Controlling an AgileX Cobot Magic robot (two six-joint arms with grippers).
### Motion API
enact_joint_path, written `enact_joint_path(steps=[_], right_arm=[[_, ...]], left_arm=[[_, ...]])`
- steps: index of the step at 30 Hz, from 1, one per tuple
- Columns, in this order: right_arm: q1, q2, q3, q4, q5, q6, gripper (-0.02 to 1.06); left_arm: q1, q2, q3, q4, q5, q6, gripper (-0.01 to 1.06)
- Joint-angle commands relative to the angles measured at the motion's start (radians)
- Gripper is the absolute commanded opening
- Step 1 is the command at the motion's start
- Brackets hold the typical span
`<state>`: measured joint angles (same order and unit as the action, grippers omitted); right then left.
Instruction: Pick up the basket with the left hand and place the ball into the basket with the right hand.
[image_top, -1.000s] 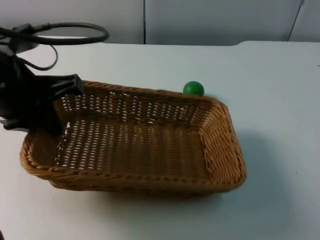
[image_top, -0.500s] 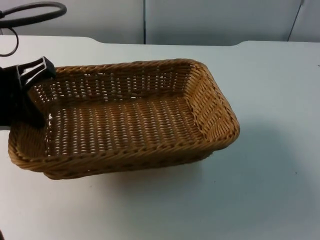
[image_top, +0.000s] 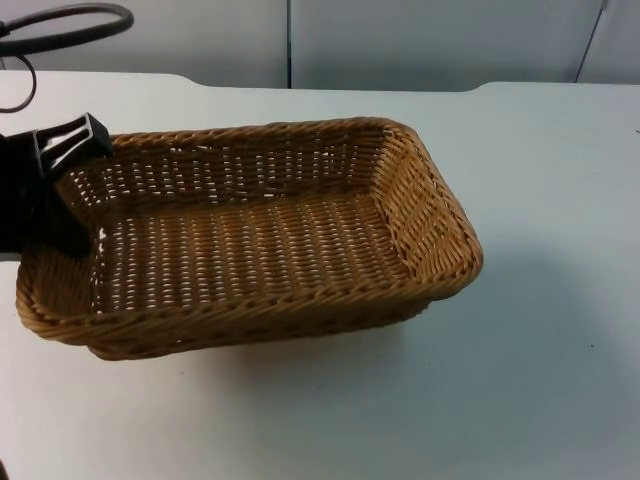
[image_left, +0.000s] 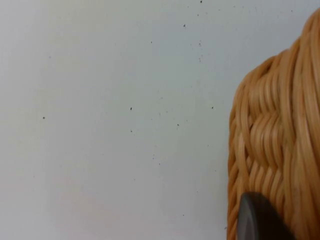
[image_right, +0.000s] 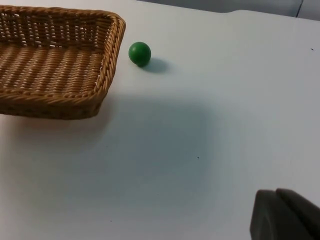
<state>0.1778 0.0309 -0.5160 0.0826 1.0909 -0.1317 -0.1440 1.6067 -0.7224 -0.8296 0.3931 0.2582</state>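
Note:
A brown wicker basket (image_top: 440, 200) hangs tilted over the white table, and my left gripper (image_top: 62, 200) is shut on the rim of its left end. Close up in the left wrist view, the woven wall (image_left: 280, 140) rises beside one black fingertip (image_left: 257, 220). The right wrist view has the small green ball (image_right: 139, 53) on the table just past the basket's (image_right: 107, 50) end, apart from it. In the top view the basket hides the ball. Of my right gripper, one black fingertip (image_right: 285, 215) shows, well short of the ball, while that arm waits.
White table top (image_top: 540, 330) stretches to the right of and in front of the basket. The grey partition wall (image_top: 420, 40) closes off the far edge. A black cable loop (image_top: 70, 20) lies at the back left.
Over the last second the basket rose and swung back and left with my left gripper, covering the ball in the top view. It has barely moved in the last half second.

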Motion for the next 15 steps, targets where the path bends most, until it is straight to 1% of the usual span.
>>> enact_joint_path(steps=[1, 13, 14, 15], right_arm=[[-0.006, -0.006, 0.005, 0.002, -0.009, 0.001, 0.0], [-0.006, -0.006, 0.005, 0.0, -0.009, 0.001, 0.0], [-0.006, -0.006, 0.005, -0.009, -0.009, 0.015, 0.0], [-0.006, -0.004, 0.005, -0.038, -0.014, 0.057, 0.0]], left_arm=[[0.001, -0.014, 0.002, -0.027, 0.009, -0.004, 0.0], [0.001, -0.014, 0.002, -0.025, 0.009, -0.004, 0.0], [0.001, -0.014, 0.002, -0.025, 0.009, -0.004, 0.0], [0.001, -0.014, 0.002, -0.025, 0.009, -0.004, 0.0]])
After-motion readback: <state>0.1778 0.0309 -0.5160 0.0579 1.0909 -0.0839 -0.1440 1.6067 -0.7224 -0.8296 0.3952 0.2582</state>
